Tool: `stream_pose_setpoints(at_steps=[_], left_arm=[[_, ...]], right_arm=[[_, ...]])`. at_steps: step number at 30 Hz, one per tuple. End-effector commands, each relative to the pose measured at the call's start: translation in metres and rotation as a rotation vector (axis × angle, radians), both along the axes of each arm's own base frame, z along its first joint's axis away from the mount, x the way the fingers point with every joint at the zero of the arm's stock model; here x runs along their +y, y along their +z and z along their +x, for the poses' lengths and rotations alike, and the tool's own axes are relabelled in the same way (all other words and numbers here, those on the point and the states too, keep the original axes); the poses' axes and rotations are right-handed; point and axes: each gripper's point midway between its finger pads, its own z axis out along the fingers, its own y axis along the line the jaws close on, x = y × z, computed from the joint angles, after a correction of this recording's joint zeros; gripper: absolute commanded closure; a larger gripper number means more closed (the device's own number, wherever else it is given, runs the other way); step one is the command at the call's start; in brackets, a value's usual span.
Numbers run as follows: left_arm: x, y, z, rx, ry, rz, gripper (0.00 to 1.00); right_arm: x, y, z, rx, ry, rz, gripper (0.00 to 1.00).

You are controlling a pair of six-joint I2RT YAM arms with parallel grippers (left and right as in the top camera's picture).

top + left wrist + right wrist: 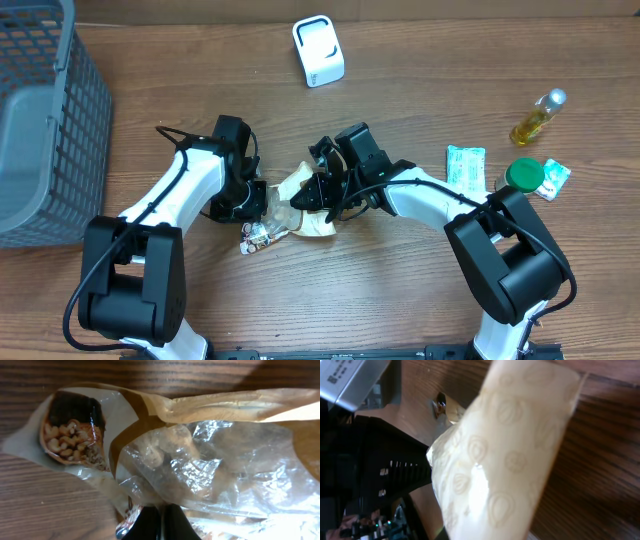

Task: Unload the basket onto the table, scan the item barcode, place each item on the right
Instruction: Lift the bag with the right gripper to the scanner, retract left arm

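risk: both arms share one thin snack bag (296, 208) mid-table (400, 300), tug apart and it probably rips or slips | risk: crinkly film might hide the barcode from the scanner (318, 50) | left fingers (161, 521) and right fingers (322, 190) clamped on the bag | look: crumpled tan pouch, clear window (215, 470), nut picture (72, 437), no barcode showing

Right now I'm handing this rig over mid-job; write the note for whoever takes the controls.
left gripper: shut on the snack bag, at its clear plastic end.
right gripper: shut, apparently pinching the bag's tan opposite edge.
Things: the bag sits mid-table between both arms; I cannot tell whether it is lifted. The white scanner stands apart, toward the far edge.
Done: both grippers have hold of the bag.
Left: find the barcode, which no view shows, and present it to the scanner.
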Motion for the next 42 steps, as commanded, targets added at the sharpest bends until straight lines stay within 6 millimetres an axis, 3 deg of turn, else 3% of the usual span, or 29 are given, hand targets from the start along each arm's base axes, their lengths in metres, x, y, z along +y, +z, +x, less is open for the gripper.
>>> stream_pose_setpoints(at_steps=[1,6,9,13,22,28,31,34,42], left_arm=[[-0.006,0.01,0.013,-0.013,-0.025,-0.079,0.96],[0.0,0.055,0.055,-0.13,0.025,-0.162,0.91],[0.012,0.077,0.078,-0.203,0.056,-0.161,0.71],[0.033,0.086,0.093,-0.256,0.098,-0.124,0.0],[0.108,0.085,0.117,-0.344,0.301,0.077,0.01],[0.157,0.086,0.119,-0.374,0.397,0.223,0.01],[0.167,0.087,0.12,-0.384,0.421,0.229,0.0],[0.168,0.087,0.12,-0.387,0.423,0.229,0.01],[0.168,0.087,0.12,-0.386,0.423,0.229,0.0]], right_arm=[[0.001,0.006,-0.001,-0.029,0.053,0.049,0.96],[0.004,0.013,0.002,-0.119,0.11,0.072,0.96],[0.008,0.03,0.013,-0.187,0.123,0.094,0.96],[0.011,0.055,0.028,-0.246,0.112,0.122,0.96],[0.015,0.132,0.068,-0.43,0.134,0.147,0.97],[-0.005,0.178,0.104,-0.665,0.139,-0.094,0.97],[-0.014,0.203,0.127,-0.836,0.129,-0.196,0.97],[-0.019,0.214,0.146,-1.004,0.143,-0.28,0.97],[-0.027,0.214,0.188,-1.296,0.21,-0.501,0.96]])
